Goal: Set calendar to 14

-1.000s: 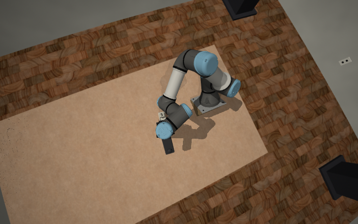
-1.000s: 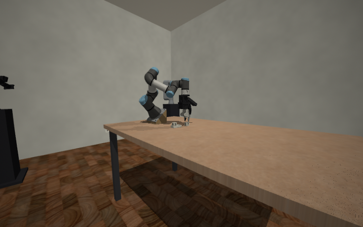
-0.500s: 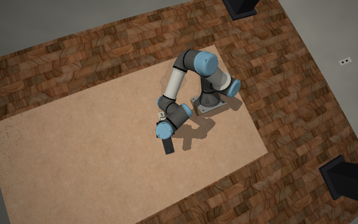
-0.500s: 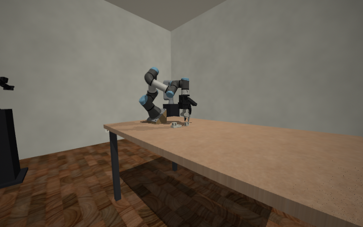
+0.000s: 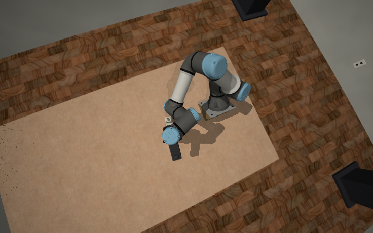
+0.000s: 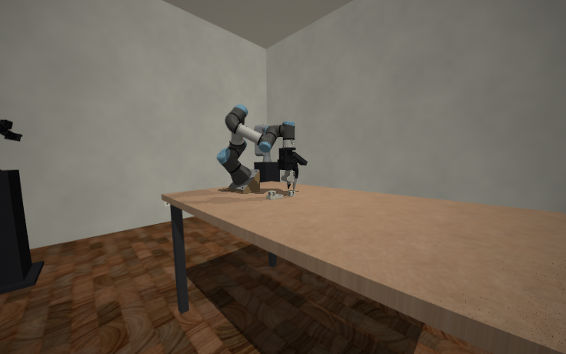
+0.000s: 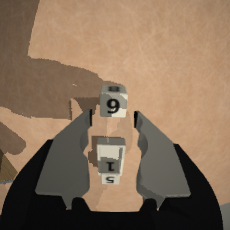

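- On the table [image 5: 82, 164] [image 6: 375, 233] [image 7: 185, 60], one cube [image 6: 291, 193] [image 7: 113, 102] lies outside the tray [image 6: 277, 197] [image 7: 111, 140], below the jaws [image 6: 291, 187]. The wrist view reads its nearer face as a 9 or a 6.
- The jaws are part-way open and have hold of nothing.
- The second cube [image 5: 168, 119] [image 6: 271, 193] [image 7: 110, 167] sits at one end of the tray. Its 1 and 5 are upside down in the wrist view; whether it is fully flat, I cannot tell.
- The calendar is not at 14, with one cube out of the tray.
- The arm [image 5: 182, 86] [image 6: 249, 133] bends over the work; from above, its wrist covers the loose cube and part of the tray.
- A black bar [image 5: 175, 151] [image 6: 299, 158] juts out from above the jaws.
- Dark stands [image 5: 251, 10] [image 5: 355, 184] [image 6: 12, 229] are beyond the table, well apart from the cubes.
- The exterior view alone shows a table leg [image 6: 179, 258] and a pale machine [image 6: 259, 145] on a dark block [image 6: 267, 171] behind the arm.
- The top view shows the 5 upright, but hides the 1; the exterior view shows both cubes, their digits too small to read.
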You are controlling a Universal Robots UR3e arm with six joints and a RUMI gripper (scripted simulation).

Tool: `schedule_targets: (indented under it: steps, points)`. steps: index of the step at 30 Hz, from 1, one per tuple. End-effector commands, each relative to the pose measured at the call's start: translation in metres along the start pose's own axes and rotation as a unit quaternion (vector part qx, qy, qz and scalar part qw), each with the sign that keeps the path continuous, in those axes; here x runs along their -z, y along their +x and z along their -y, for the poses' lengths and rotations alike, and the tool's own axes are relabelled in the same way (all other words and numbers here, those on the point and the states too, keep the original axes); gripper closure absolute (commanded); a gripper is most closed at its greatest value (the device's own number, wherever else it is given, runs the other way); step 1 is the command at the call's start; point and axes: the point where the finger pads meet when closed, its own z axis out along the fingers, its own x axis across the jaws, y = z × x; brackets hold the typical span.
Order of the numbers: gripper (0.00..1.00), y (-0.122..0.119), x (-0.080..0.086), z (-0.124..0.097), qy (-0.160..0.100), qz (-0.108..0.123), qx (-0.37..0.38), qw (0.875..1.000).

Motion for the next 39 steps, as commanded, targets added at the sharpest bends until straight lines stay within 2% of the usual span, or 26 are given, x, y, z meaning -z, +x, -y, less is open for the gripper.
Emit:
schedule_targets:
  steps: [1,7,25,39]
  points:
    - [0.72,0.001,0.000,0.000,0.001,-0.001,0.000,1.000]
    - [0.72,0.001,-0.003,0.000,0.001,-0.001,0.000,1.000]
    - [0.72,0.001,-0.025,0.000,0.001,-0.001,0.000,1.000]
    - [0.72,0.001,-0.027,0.000,0.001,-0.001,0.000,1.000]
